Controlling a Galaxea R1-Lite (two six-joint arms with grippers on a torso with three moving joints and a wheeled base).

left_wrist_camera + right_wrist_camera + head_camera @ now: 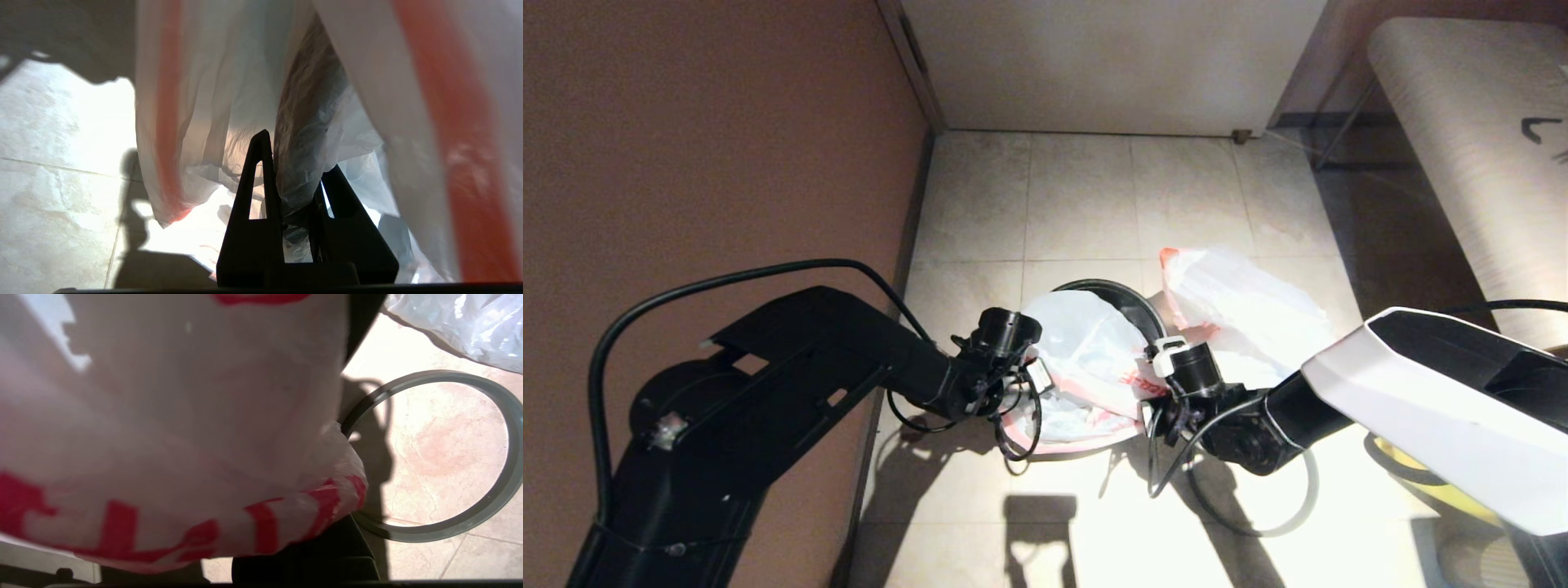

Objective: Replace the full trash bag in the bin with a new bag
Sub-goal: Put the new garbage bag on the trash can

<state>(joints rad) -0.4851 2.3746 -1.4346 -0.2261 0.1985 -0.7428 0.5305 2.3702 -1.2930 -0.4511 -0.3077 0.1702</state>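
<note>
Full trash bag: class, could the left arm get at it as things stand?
Probably not: the left gripper is shut on the new bag over the bin, the right gripper beside it, and the full trash bag lies on the floor beyond the bin.

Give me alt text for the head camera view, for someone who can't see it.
Both arms hold the new bag, white with red print, over the black bin on a tiled floor, the left gripper and right gripper at its sides. The full trash bag lies beside the bin.
</note>
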